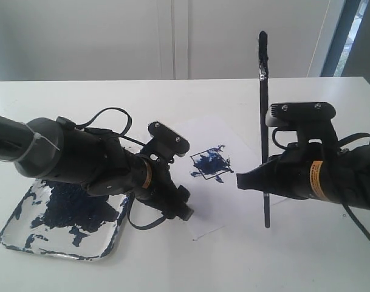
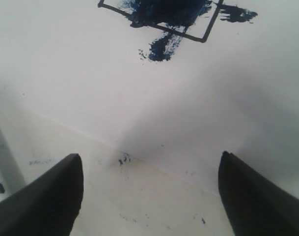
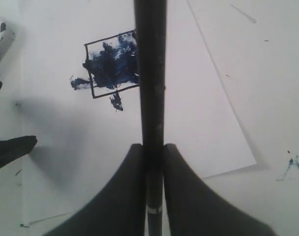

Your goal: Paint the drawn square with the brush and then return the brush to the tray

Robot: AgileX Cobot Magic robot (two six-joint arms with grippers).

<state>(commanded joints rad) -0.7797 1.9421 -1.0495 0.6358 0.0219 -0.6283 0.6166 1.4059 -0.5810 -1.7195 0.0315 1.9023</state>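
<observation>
Your right gripper (image 3: 153, 150) pinches the brush (image 3: 150, 59) handle between both jaws — the black shaft crosses one edge of the drawn square (image 3: 110, 66), daubed blue past its outline, on the white paper (image 3: 198, 118).

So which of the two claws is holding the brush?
The right gripper: its jaws are shut on the brush, which stands upright. The left gripper is open and empty.

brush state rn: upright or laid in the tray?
Upright, out of the tray. The right claw is shut on the brush, holding it near vertical above the table.
</observation>
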